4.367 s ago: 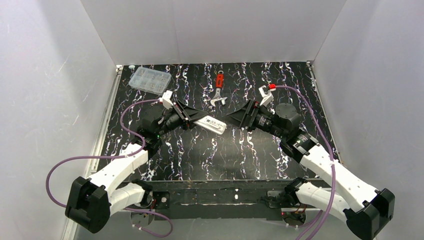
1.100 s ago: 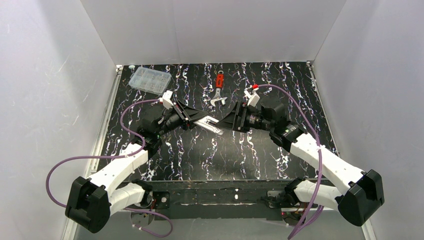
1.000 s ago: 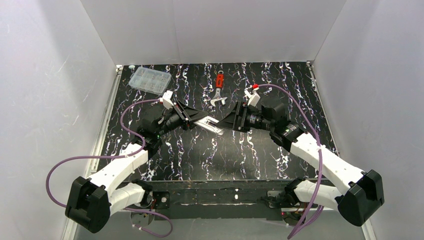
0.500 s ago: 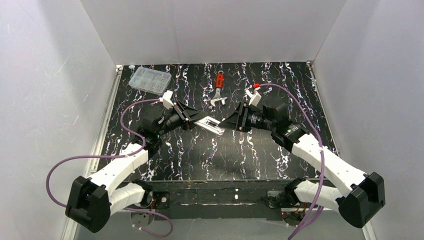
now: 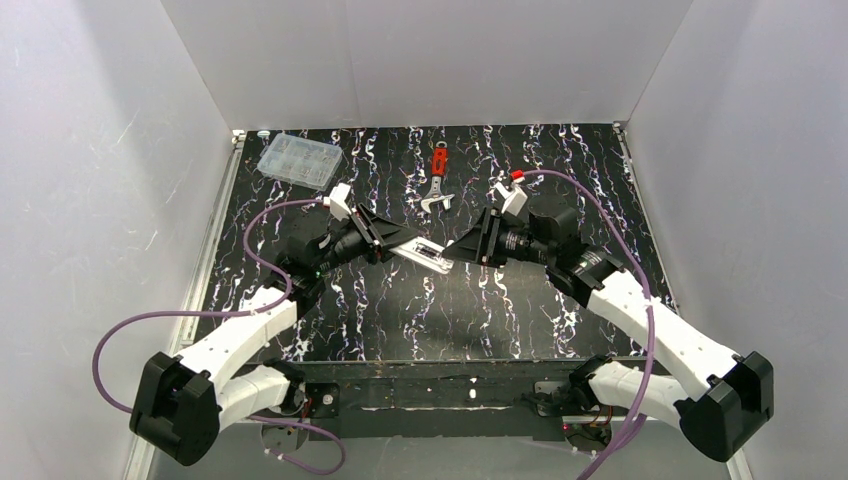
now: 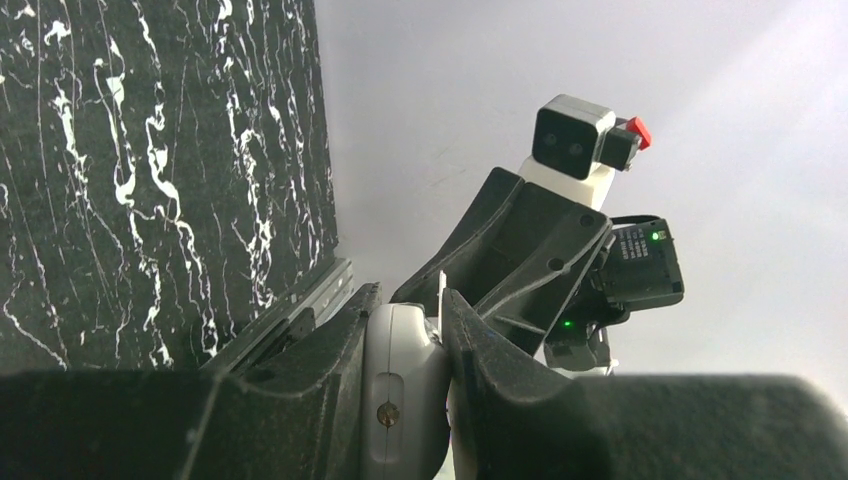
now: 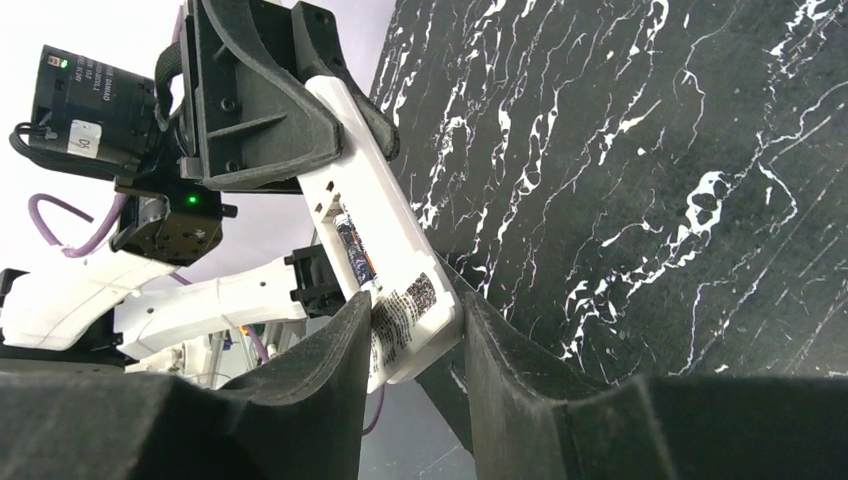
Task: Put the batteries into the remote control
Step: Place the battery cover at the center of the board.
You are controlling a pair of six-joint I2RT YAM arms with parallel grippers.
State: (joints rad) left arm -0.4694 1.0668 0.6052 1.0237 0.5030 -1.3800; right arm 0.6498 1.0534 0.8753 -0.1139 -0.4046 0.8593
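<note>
White remote control (image 5: 424,252), clamped at both ends

The table (image 5: 400,320) is black with thin white streaks. The remote control (image 5: 421,252) is white with a dark patch. The wrench (image 5: 437,180) is red and silver. The cables (image 5: 160,316) are purple.

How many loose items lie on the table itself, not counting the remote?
2. A clear box sits in the far left corner; a red-handled wrench lies at the far middle. Smaller ones may be hidden.
</note>
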